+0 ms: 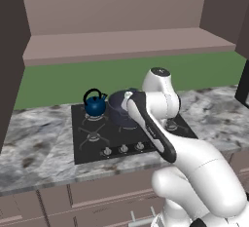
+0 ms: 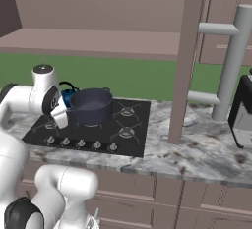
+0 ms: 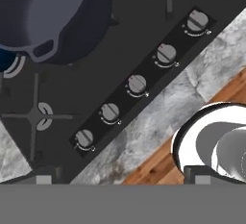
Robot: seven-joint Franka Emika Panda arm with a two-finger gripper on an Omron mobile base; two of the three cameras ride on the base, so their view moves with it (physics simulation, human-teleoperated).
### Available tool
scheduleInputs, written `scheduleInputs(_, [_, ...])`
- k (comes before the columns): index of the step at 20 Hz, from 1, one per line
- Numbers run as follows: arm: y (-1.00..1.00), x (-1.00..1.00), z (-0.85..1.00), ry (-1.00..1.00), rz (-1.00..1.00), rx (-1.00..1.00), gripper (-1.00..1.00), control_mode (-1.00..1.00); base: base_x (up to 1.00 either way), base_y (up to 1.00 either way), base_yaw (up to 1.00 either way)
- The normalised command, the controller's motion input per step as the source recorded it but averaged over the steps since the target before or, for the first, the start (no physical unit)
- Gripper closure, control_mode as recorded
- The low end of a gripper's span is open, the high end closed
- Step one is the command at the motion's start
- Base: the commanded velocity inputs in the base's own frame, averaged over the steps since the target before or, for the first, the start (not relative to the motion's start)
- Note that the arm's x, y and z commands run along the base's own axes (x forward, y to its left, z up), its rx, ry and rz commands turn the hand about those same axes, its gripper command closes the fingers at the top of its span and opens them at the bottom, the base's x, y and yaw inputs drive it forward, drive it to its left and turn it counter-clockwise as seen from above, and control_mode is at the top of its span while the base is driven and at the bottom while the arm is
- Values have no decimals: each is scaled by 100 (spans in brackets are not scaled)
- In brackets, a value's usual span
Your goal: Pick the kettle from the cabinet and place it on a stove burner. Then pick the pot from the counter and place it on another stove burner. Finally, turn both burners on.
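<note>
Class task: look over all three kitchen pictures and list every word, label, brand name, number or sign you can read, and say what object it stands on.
No readable text in any view.
Knobs on the cooktop: small pale marks beside each one, too small to read as signs or numbers.
Kettle, pot, cabinet, counter: plain, no lettering.

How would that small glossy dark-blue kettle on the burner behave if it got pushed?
The small glossy dark-blue kettle would probably slide poorly, since it sits on a spoked black burner grate. Its rounded body and tall looped handle suggest it might tip. It looks rigid.
</note>
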Motion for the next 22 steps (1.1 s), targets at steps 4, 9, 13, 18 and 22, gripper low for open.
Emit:
scheduleInputs(4, [18,0,-10,-2,21,0,-100,-100,0,0,0])
scheduleInputs(9, [20,0,-6,-1,23,0,-100,-100,0,0,0])
scheduleInputs(13, [21,0,-6,-3,20,-6,-100,-100,0,0,0])
scheduleInputs(18, [14,0,-2,-10,16,-20,-100,-100,0,0,0])
scheduleInputs(22, [3,3,-14,-2,9,-18,-100,-100,0,0,0])
